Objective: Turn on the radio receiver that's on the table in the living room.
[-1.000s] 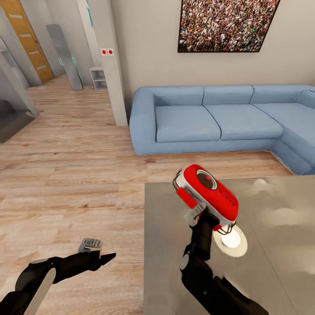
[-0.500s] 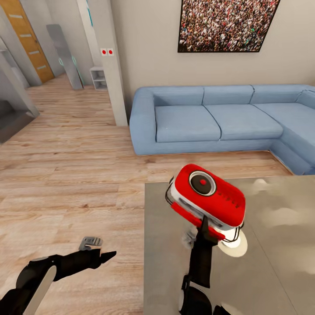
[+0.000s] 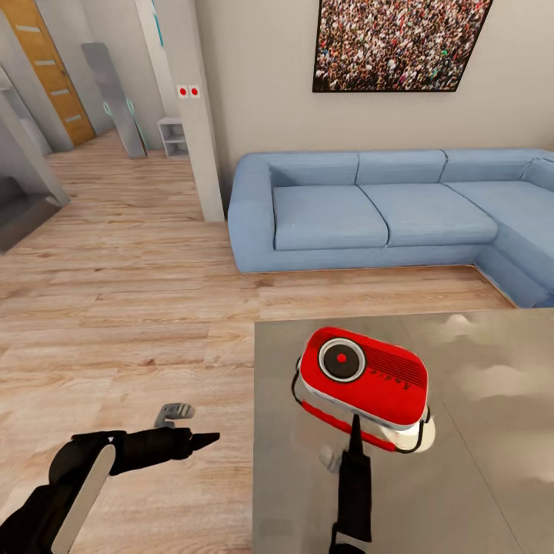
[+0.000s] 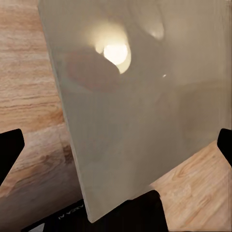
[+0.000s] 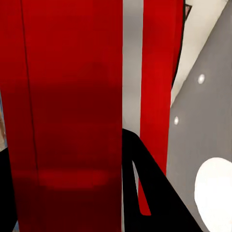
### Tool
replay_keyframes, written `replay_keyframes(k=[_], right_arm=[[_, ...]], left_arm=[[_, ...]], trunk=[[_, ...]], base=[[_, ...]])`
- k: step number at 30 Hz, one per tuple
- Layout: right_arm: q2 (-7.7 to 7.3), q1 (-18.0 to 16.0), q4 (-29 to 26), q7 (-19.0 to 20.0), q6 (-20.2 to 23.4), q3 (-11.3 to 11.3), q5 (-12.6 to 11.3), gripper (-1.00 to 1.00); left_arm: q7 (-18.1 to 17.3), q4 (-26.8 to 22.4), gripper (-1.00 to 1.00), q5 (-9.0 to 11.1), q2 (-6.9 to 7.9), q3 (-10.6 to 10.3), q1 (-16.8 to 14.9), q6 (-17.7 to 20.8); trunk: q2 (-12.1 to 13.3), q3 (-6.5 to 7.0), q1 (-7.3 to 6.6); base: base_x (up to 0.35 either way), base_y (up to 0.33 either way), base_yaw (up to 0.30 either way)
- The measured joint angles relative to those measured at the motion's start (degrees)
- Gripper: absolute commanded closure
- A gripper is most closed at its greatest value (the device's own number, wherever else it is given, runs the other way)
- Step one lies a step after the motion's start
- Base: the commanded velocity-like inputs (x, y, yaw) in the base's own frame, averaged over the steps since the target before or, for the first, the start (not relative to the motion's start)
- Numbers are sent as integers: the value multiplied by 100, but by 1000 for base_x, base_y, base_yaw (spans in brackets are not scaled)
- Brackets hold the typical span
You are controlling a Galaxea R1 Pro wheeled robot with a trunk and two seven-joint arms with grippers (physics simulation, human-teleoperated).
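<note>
I hold the radio receiver (image 3: 363, 376) in my right gripper (image 3: 355, 425), pinched from below, lifted above the table (image 3: 477, 492) near its left edge. Its dial dot looks red, so switching on seems left. My left gripper (image 3: 201, 441) hangs spread, empty.

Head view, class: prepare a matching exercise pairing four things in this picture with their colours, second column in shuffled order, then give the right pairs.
Column one:
1. radio receiver
2. sofa
3. table
4. door

Column two:
A. glossy grey
B. orange-brown
C. red with white trim
D. light blue

Pairs: 1-C, 2-D, 3-A, 4-B.
</note>
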Motion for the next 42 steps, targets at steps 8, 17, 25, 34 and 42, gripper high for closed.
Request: replay_keyframes(k=[8,17,25,34,42], right_arm=[[266,256,528,-98,-465,8,28,100],[293,347,548,-124,-627,18,32,100],[305,352,513,-133,-743,116,36,100],[367,381,496,-133,-750,157,17,100],[373,385,495,-133,-751,170,13,100]], left_arm=[[-3,-46,-100,6,-286,-2,-337,161],[0,-34,-100,-33,-786,-35,-769,185],[3,-24,-100,-48,-859,-38,-818,185],[8,-23,-100,-46,-863,-38,-821,185],[8,-23,-100,-52,-888,-40,-821,185]], trunk=[[0,0,0],[0,0,0],[0,0,0],[0,0,0],[0,0,0]], base=[[0,0,0],[0,0,0],[0,0,0],[0,0,0],[0,0,0]])
